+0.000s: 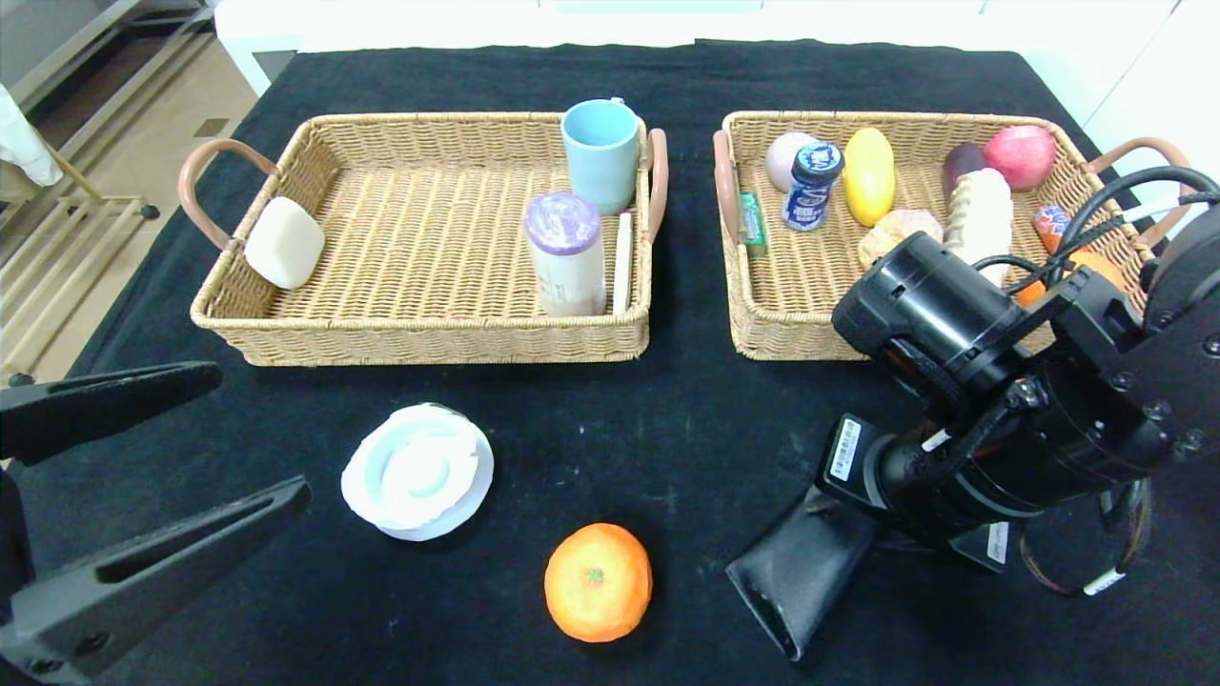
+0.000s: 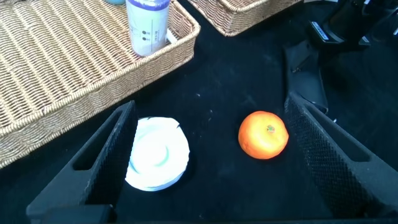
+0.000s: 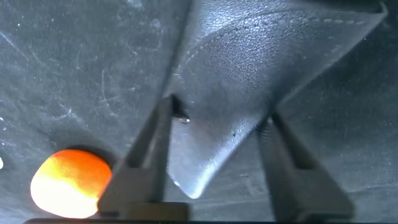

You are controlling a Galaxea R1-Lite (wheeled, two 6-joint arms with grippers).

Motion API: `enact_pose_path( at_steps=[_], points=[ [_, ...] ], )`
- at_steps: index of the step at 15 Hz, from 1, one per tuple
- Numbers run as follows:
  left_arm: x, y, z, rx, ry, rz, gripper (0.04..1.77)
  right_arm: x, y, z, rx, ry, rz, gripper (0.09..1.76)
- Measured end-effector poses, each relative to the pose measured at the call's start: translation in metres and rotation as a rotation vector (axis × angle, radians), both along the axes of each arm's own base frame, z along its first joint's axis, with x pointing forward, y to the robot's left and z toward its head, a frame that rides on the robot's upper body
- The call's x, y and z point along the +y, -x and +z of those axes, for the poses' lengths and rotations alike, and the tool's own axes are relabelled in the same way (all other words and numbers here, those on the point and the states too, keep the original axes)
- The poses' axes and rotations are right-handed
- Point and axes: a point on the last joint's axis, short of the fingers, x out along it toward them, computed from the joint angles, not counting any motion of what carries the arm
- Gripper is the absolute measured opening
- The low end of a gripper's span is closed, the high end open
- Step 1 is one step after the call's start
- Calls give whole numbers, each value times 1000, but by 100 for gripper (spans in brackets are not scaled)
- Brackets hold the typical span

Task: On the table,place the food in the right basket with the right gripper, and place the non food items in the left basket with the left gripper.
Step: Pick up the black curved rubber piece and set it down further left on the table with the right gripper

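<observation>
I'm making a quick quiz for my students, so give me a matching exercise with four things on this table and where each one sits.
Things:
1. blue mug
2. orange
3. red apple
4. white lid

Places:
A. in the right basket
B. on the cloth, nearest the table's front edge
C. in the left basket
D. on the cloth, in front of the left basket

Pairs: 1-C, 2-B, 3-A, 4-D

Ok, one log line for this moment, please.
right claw: closed, low beside orange, holding black pouch | left claw: open, idle | white lid: on table
</observation>
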Motion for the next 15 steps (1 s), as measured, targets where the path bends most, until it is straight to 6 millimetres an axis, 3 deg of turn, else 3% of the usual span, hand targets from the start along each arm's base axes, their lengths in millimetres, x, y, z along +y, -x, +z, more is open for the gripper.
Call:
enact_pose_path(
  at_steps=[2, 10, 12, 13, 15],
  points=[
    [0, 0, 0, 0, 0, 0, 172, 0, 0, 0, 1, -1, -1, 79],
    [0, 0, -1, -4, -11, -3, 172, 1, 2, 1, -3, 9, 13, 76],
    [0, 0, -2, -5, -18, -5, 172, 0, 6, 12, -33, -14, 25, 56],
    [0, 0, -3, -4, -19, -5, 172, -1, 10, 20, -55, -30, 43, 32],
    [0, 0, -3, -3, -20, -5, 172, -4, 24, 37, -79, -31, 97, 30]
  ],
)
